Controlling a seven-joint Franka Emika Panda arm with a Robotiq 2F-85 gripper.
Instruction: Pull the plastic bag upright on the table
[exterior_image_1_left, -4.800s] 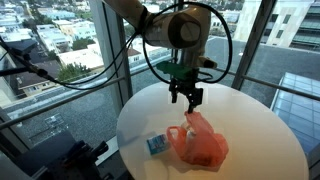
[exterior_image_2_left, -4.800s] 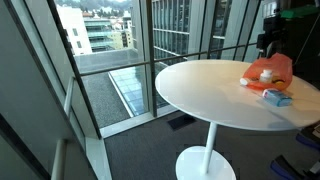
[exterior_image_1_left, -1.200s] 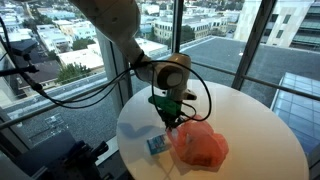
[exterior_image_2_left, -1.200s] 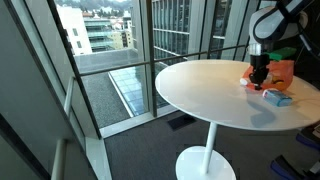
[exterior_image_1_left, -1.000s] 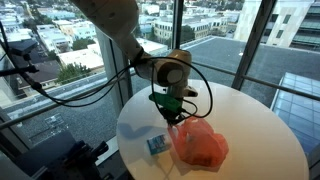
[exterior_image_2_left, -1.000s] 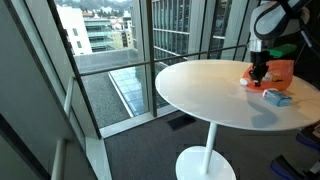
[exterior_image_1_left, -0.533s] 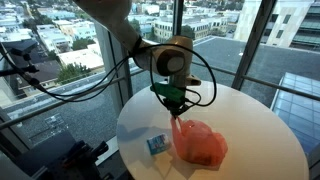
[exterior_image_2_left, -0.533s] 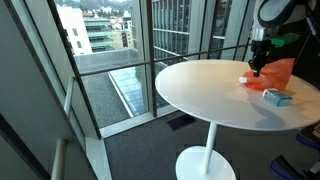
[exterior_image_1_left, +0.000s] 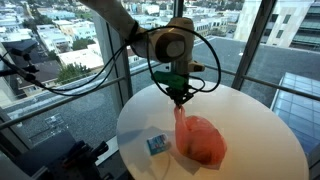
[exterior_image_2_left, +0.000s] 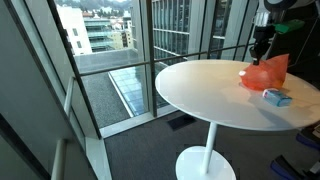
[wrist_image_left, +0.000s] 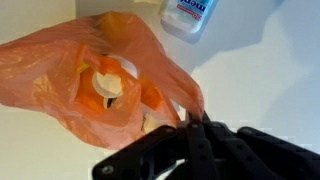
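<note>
The orange-red plastic bag (exterior_image_1_left: 200, 140) rests on the round white table (exterior_image_1_left: 260, 140), its handle stretched up into a thin strip. My gripper (exterior_image_1_left: 181, 98) is shut on that handle above the bag's left side. Seen from the other side, the plastic bag (exterior_image_2_left: 265, 73) rises to a peak near the table's (exterior_image_2_left: 210, 95) far edge, with the gripper (exterior_image_2_left: 261, 46) above it. In the wrist view the plastic bag (wrist_image_left: 80, 80) lies spread below, pale round objects showing through it, and the gripper (wrist_image_left: 190, 122) pinches the handle's tip.
A small blue packet (exterior_image_1_left: 157, 145) lies flat on the table left of the bag; it also shows in the other exterior view as the blue packet (exterior_image_2_left: 277, 97) and at the wrist view's top as the blue packet (wrist_image_left: 195, 14). Glass walls surround the table.
The gripper has risen with the bag's handle in it, drawing the handle taut and lifting the bag's near side. The packet has not moved.
</note>
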